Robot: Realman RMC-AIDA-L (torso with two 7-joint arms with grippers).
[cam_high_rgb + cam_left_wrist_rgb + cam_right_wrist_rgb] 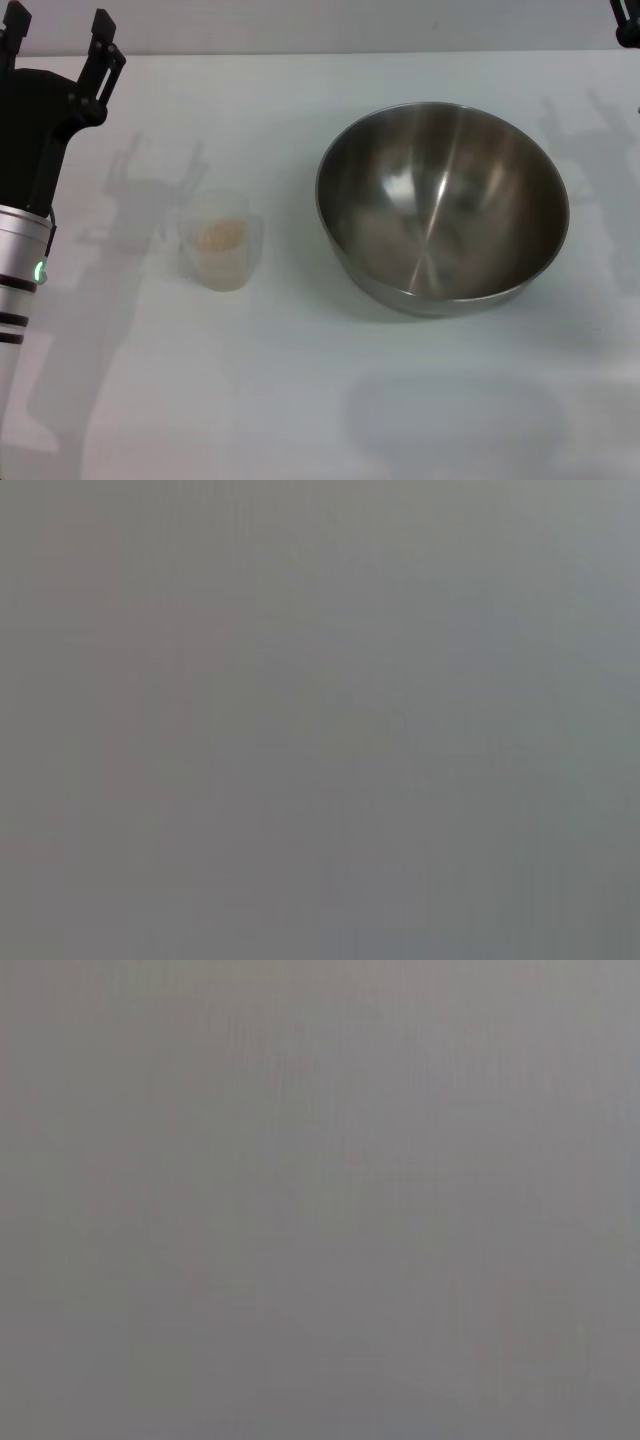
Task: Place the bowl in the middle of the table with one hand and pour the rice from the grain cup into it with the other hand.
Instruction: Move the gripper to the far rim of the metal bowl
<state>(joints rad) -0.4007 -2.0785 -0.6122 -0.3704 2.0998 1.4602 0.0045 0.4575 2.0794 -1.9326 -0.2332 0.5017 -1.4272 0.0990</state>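
Note:
The steel bowl (443, 206) stands upright on the white table (300, 400), right of centre, and holds nothing. The clear grain cup (220, 243) stands upright to its left with a small heap of pale rice (220, 235) inside. My left gripper (58, 38) is at the far left, raised, fingers spread apart and empty, well left of the cup. Only a dark tip of my right gripper (627, 22) shows at the top right corner, far from the bowl. Both wrist views show only flat grey.
The far edge of the table (300, 52) runs along the top of the head view. Shadows of both arms fall on the tabletop beside the cup and right of the bowl.

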